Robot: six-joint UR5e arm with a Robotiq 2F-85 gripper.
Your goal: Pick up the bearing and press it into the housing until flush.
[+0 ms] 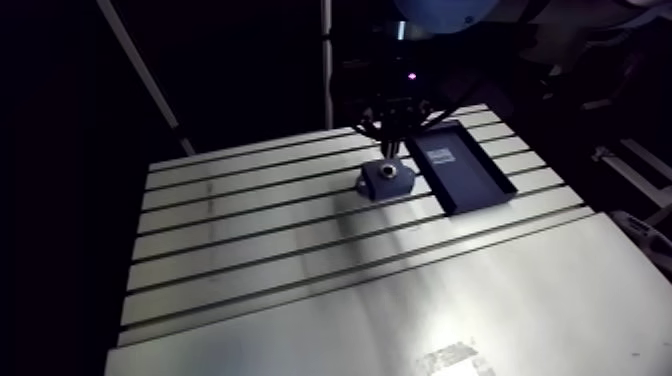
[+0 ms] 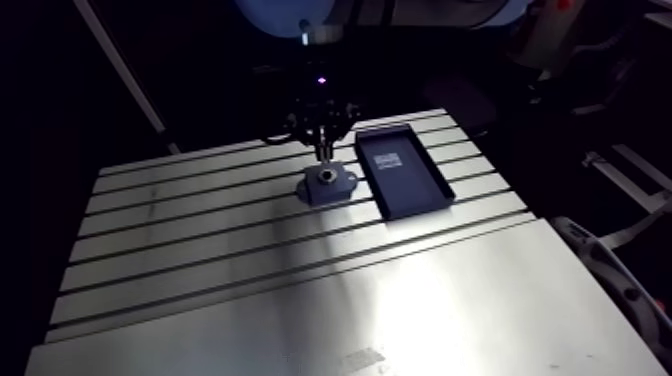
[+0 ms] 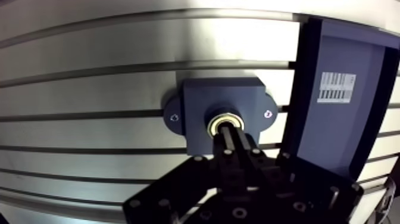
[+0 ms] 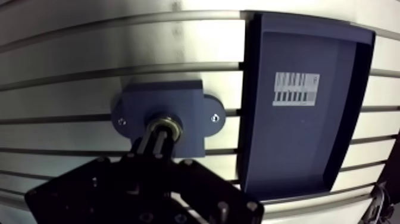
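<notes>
A dark blue housing [image 3: 196, 98] with two mounting ears lies flat on the slotted table [image 1: 300, 260]. The bearing [image 3: 225, 123], a pale metal ring, sits in the housing's central bore. In the wrist view my gripper [image 3: 231, 134] stands directly over it, its two fingers slightly apart with a narrow gap, their tips at the bearing's top face. I cannot tell whether the tips touch it. The arm view shows the gripper [image 1: 392, 152] coming straight down onto the housing [image 1: 385, 180].
A dark rectangular tray [image 3: 333, 143] with a barcode label [image 3: 337, 88] lies right beside the housing, on the side towards the table's far right corner [image 1: 460, 165]. Slots run across the table's far half; the near half is smooth plate.
</notes>
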